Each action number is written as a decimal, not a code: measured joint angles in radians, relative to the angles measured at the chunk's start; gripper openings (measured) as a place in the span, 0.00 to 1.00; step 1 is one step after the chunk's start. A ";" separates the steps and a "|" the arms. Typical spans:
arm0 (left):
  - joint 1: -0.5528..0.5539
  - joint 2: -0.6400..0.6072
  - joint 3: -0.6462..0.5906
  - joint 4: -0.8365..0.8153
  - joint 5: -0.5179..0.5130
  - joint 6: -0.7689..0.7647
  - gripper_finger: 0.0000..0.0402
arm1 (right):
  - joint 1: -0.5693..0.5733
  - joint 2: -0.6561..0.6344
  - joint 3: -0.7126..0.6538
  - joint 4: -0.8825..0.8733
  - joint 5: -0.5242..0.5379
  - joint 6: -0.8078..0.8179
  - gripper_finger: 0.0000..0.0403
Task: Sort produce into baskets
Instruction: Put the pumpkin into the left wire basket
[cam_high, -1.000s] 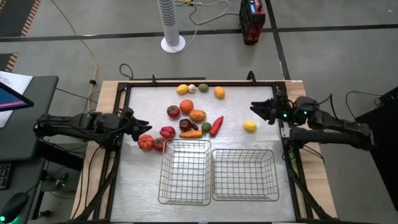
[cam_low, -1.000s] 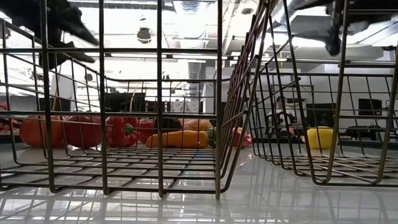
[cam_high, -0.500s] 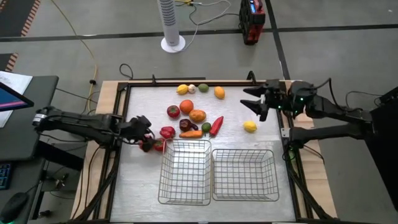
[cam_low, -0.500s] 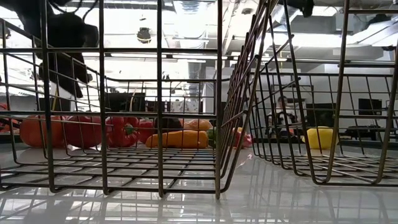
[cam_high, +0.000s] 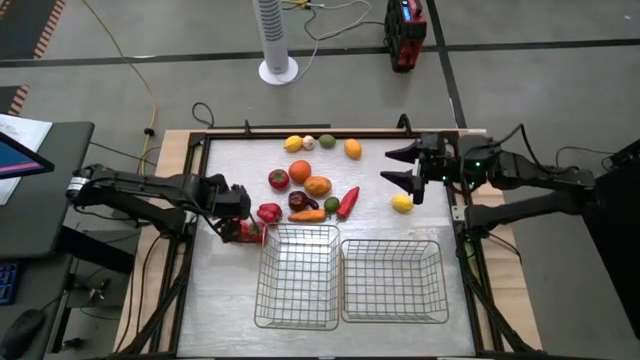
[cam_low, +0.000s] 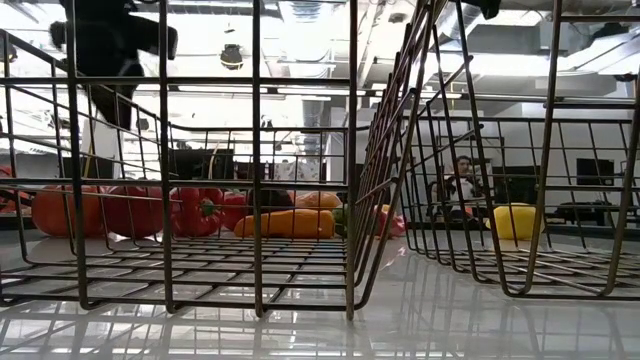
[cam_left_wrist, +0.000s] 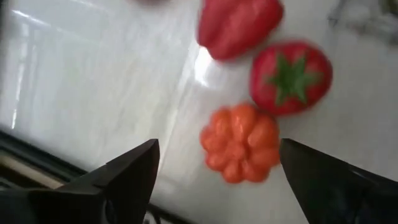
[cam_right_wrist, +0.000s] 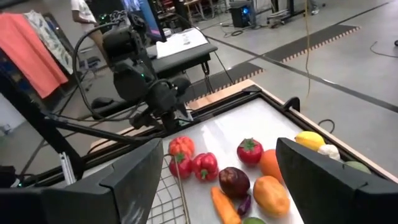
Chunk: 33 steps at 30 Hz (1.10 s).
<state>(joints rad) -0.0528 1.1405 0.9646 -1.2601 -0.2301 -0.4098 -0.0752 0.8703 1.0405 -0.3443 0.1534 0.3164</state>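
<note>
The big white table (cam_high: 225, 290) is holding everything, and two silver wire baskets are sitting side by side at its near edge, touching each other: the left basket (cam_high: 297, 276) and the right basket (cam_high: 393, 281). Both baskets are showing only bare wire bottoms. The left arm (cam_high: 140, 190) is reaching in from the left side of the table, and the left gripper (cam_high: 232, 222) is hanging right over the bumpy orange-red tomato (cam_left_wrist: 241, 142), just beside the left basket's far corner. Its two fingers are spread wide apart with the tomato showing between them, and they are not holding anything. A round red tomato with a green star top (cam_left_wrist: 290, 76) is lying right next to the bumpy one, and a red bell pepper (cam_left_wrist: 237, 25) is sitting just beyond them. The right arm (cam_high: 530, 180) is coming in from the right side, and the right gripper (cam_high: 405, 168) is floating above the table near a yellow lemon (cam_high: 402, 203). Its fingers are wide open too, and they are gripping nothing. The rest of the food is lying in a bunch in the far middle of the table: a long red pepper (cam_high: 347, 202), a carrot (cam_high: 308, 215), a dark purple fruit (cam_high: 299, 200), an orange (cam_high: 300, 171), a yellow-orange fruit (cam_high: 318, 186), and a small green one (cam_high: 331, 205). Along the far edge, a yellow fruit (cam_high: 293, 144), a whitish piece (cam_high: 309, 143), a green fruit (cam_high: 326, 141) and another orange-yellow fruit (cam_high: 353, 149) are sitting in a row.
</note>
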 joint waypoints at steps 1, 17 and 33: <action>0.008 0.005 0.000 -0.002 0.022 0.026 0.79 | 0.009 0.000 0.000 0.000 0.013 0.004 0.85; 0.125 0.110 -0.104 0.090 0.216 0.148 0.97 | 0.109 0.002 0.000 0.001 0.175 0.032 0.85; 0.140 0.150 -0.304 0.273 0.248 0.082 0.98 | 0.112 0.002 0.000 0.000 0.197 0.052 0.85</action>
<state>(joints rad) 0.0872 1.2907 0.6601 -0.9868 0.0181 -0.3275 0.0372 0.8722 1.0405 -0.3439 0.3507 0.3683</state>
